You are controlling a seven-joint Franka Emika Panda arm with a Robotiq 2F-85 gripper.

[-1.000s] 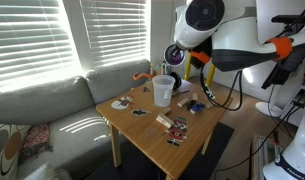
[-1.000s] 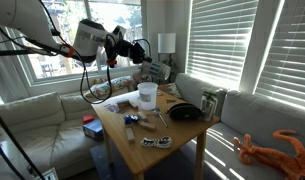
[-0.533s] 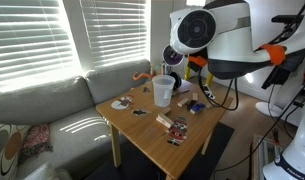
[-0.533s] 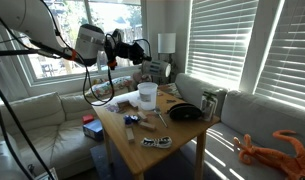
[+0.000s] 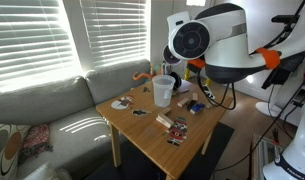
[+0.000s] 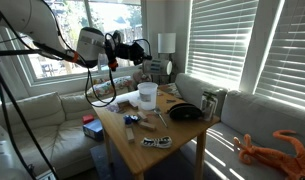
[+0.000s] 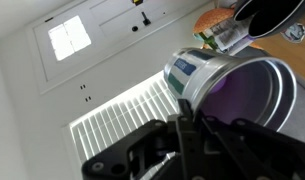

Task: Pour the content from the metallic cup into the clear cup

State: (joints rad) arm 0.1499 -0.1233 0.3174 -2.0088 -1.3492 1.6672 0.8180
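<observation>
The metallic cup (image 7: 232, 85) fills the wrist view. It is shiny steel, tipped well over on its side, and its open mouth shows a purplish inside. My gripper (image 7: 182, 128) is shut on its wall. In both exterior views the gripper (image 6: 144, 58) holds the metallic cup (image 6: 152, 68) just above and behind the clear cup (image 6: 147, 94), a wide translucent tumbler standing upright on the wooden table (image 5: 182, 148). The clear cup (image 5: 164, 90) stands near the table's far edge. No content shows inside either cup.
A black case (image 6: 184, 113) lies beside the clear cup. Small items are scattered over the table, among them a dark snack bar (image 5: 177, 127). A grey couch (image 5: 42, 110) wraps round the table, with an orange plush toy (image 6: 264, 150) and a blue box (image 6: 90, 126) on it. Window blinds stand behind.
The arm's wrist has turned, tipping the metallic cup further over by the clear cup. Nothing on the table has moved.
</observation>
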